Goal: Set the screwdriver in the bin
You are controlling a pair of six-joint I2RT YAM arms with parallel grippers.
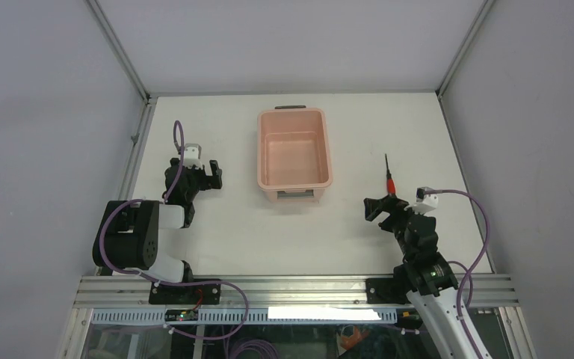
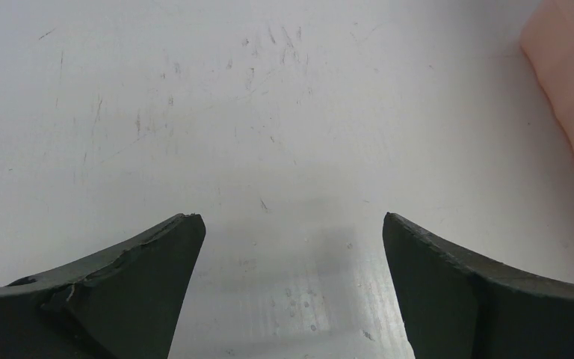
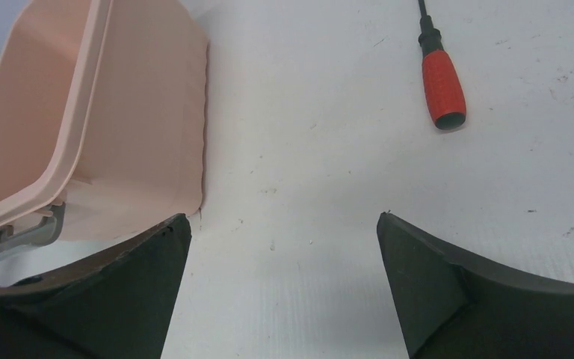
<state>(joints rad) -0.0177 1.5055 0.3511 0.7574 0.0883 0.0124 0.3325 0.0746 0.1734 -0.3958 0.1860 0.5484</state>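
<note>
The screwdriver (image 1: 389,178), with a red handle and thin dark shaft, lies on the white table right of the bin, shaft pointing away. In the right wrist view its handle (image 3: 442,88) lies ahead and to the right of the jaws. The salmon-pink bin (image 1: 294,153) stands empty at the table's middle; its side wall (image 3: 142,120) shows at the left of the right wrist view. My right gripper (image 1: 379,207) is open and empty, just in front of the screwdriver's handle. My left gripper (image 1: 209,176) is open and empty, left of the bin, whose edge (image 2: 572,82) shows in the left wrist view.
Grey enclosure walls with metal frame posts (image 1: 123,52) surround the table. An aluminium rail (image 1: 291,290) runs along the near edge by the arm bases. The bin has dark grey handles (image 1: 294,194) at its short ends.
</note>
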